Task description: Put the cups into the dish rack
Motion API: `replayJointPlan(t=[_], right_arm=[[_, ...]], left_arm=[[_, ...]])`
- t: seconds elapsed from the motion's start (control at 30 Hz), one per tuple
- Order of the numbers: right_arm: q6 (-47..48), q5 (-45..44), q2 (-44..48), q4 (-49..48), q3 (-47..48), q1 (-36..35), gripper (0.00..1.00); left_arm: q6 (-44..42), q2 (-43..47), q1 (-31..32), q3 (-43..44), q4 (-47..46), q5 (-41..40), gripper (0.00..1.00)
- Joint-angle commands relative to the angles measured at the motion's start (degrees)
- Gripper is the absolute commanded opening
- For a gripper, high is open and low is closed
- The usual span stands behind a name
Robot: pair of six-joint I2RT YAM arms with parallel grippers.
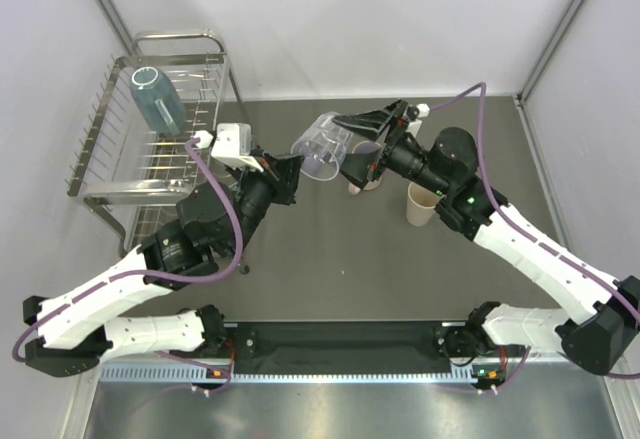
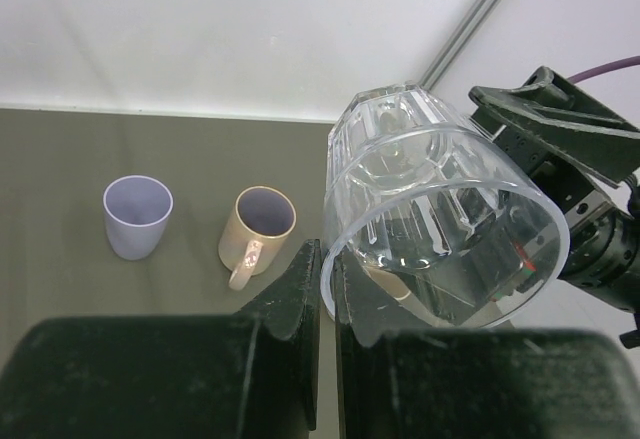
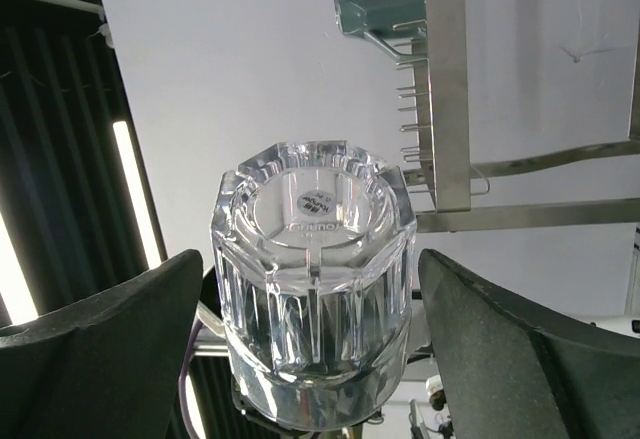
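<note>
The clear glass [image 1: 322,146] hangs tilted above the middle of the grey desk [image 1: 330,259], mouth toward the left gripper [image 2: 328,271], which pinches its rim, base toward the right gripper [image 1: 348,147], spread around it. The left wrist view shows a lavender tumbler [image 2: 137,216] and a handled mug [image 2: 257,227] standing upright. The top view shows a teal-blue cup [image 1: 157,99] in the dish rack [image 1: 105,154] at the white-walled far left corner.
</note>
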State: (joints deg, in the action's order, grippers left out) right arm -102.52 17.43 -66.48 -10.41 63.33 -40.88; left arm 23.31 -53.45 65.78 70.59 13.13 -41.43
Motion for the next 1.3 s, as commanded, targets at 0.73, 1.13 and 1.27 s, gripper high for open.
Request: replayJointPlan(t=[0.73,1.13,1.27], right_arm=[[6.5,1.1,-7.7,-6.2,5.0,-1.7,0.0],[48.8,-0.9,-21.3,10.2,23.5,2.7,0.0],[64.3,-2.7,-26.7,8.8,27.7,2.0,0.0]], left_arm=[[5.9,5.6,0.1,2.1,7.3,-3.0,0.84],[8.3,6.7,0.1,10.7,14.1,1.3,0.86],[5.7,3.7,0.1,15.0,15.8,5.2,0.85]])
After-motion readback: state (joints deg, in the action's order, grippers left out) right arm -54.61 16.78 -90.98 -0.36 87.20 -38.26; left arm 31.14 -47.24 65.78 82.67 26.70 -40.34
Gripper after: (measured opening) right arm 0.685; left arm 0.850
